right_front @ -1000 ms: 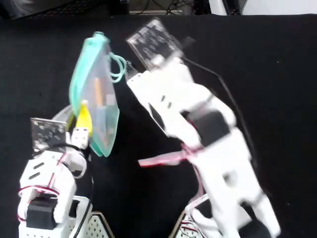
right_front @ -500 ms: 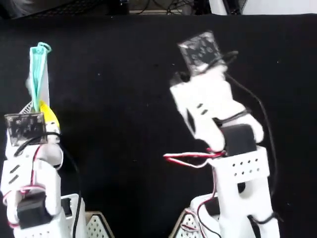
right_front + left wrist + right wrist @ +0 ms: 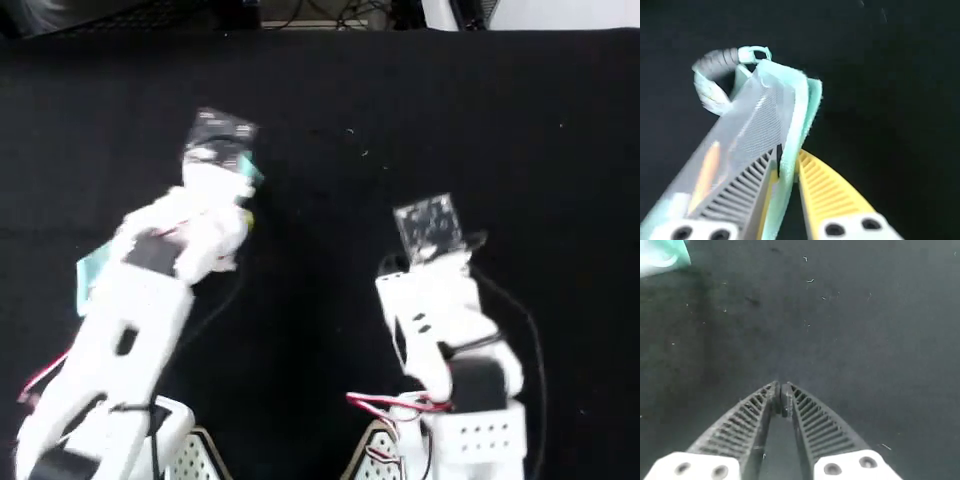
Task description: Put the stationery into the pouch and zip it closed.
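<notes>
The pouch [image 3: 777,112] is mint green with grey mesh, the table [image 3: 540,110] black.

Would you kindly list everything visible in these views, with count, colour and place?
pouch: one, mint green with a clear mesh side, held by the left gripper.
loop: one, mint, at the pouch's end away from that gripper.
orange item: one, inside the pouch, seen through the mesh; kind unclear.
table: one, black, under everything.
left arm and right arm: white, at the near edge.
left gripper: yellow and dark fingers, shut on the pouch's edge.
right gripper: black, shut, empty, over bare table.
</notes>
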Available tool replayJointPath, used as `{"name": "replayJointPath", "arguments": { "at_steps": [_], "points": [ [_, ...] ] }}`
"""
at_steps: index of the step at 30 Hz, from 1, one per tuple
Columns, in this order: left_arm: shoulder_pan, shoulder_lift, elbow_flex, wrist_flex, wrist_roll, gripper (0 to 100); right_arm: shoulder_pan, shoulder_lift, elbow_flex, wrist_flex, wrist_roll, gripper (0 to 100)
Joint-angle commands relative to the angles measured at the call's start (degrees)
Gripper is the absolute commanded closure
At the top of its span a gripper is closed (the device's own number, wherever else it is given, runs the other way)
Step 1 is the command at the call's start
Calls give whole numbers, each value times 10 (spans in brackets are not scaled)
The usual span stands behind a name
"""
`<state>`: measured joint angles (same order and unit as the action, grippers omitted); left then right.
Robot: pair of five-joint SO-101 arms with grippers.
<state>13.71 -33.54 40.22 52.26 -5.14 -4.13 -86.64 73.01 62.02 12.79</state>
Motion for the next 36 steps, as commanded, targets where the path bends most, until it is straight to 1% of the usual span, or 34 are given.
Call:
{"name": "replayJointPath", "arguments": {
  "at_steps": [1,3,6,11,12,14,19,21,24,25,27,28,31,34,36],
  "points": [
    [68,67,-86,-8,24,970,6,-103,118,-58,3,984],
    [98,98,-102,-7,23,967,17,-155,163,-72,4,984],
    [125,133,-116,-5,23,957,68,-214,200,-69,-1,983],
    [130,149,-116,-4,23,812,100,-196,188,-37,-1,983],
    [128,149,-117,-4,23,797,101,-195,189,-37,-1,983],
    [126,140,-120,-2,22,798,102,-194,191,-40,-1,983],
    [131,53,-150,90,18,812,102,-195,196,-52,-1,985],
    [121,3,-167,127,18,812,102,-195,196,-52,-1,985],
    [51,-77,-163,179,18,829,102,-195,196,-47,-1,986],
    [20,-103,-153,192,18,863,102,-195,196,-47,-1,986],
    [-65,-152,-121,202,18,961,99,-195,204,-51,-1,986],
    [-102,-176,-98,205,18,978,98,-195,205,-52,-1,986],
    [-183,-251,3,204,18,917,84,-195,208,-62,-1,985],
    [-238,-336,123,201,18,910,53,-195,234,-84,4,985],
    [-262,-394,202,175,16,917,31,-190,236,-87,4,985]
  ]
}}
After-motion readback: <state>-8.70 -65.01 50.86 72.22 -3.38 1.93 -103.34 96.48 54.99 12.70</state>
